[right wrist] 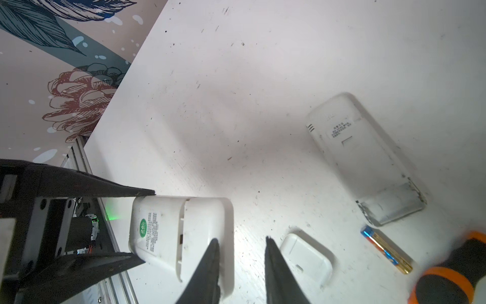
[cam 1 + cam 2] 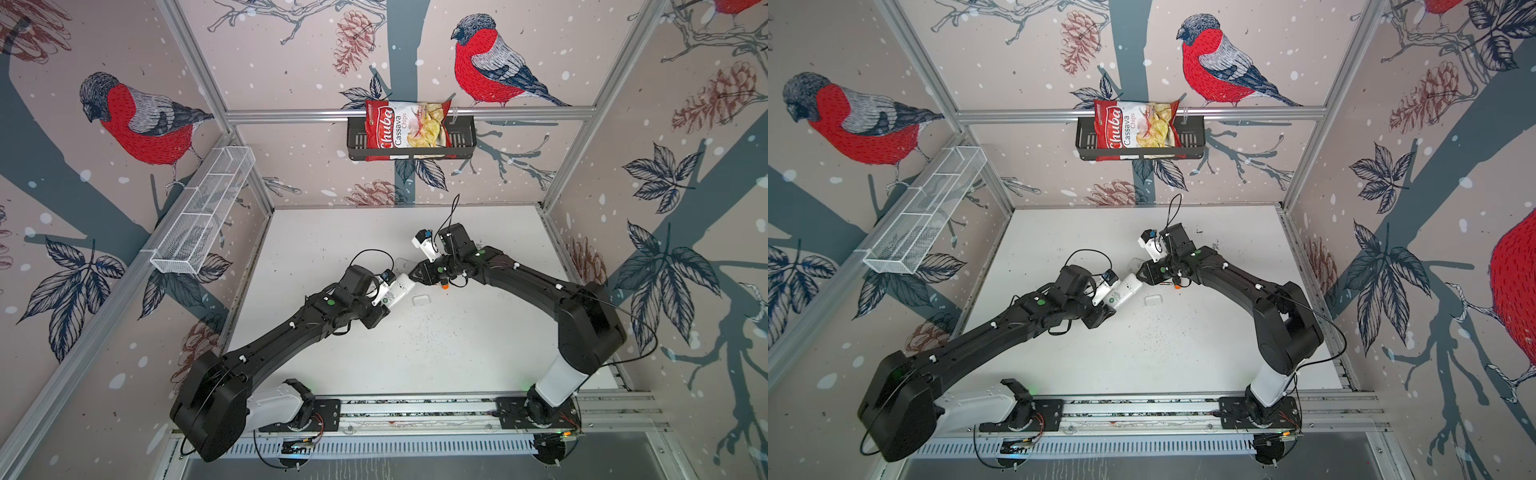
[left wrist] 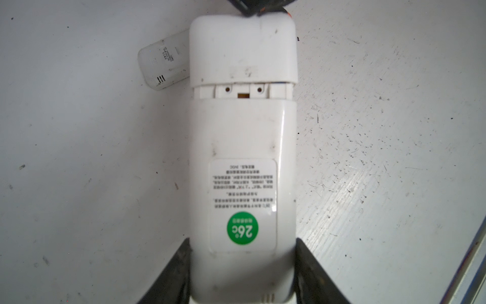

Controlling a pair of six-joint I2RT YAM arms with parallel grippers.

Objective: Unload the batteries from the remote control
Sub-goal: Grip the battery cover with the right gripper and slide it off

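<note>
White table. Left gripper clamps remote by its sides, cover partly slid off. Right gripper fingers apart at cover end. Right wrist view, not left, shows battery: blue-gold, lying on table beside second remote.

White remote control, green sticker, blue-gold battery

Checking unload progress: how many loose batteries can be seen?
1. The battery lies on the table beside the lying remote; more may be hidden inside the held remote or elsewhere.
</note>
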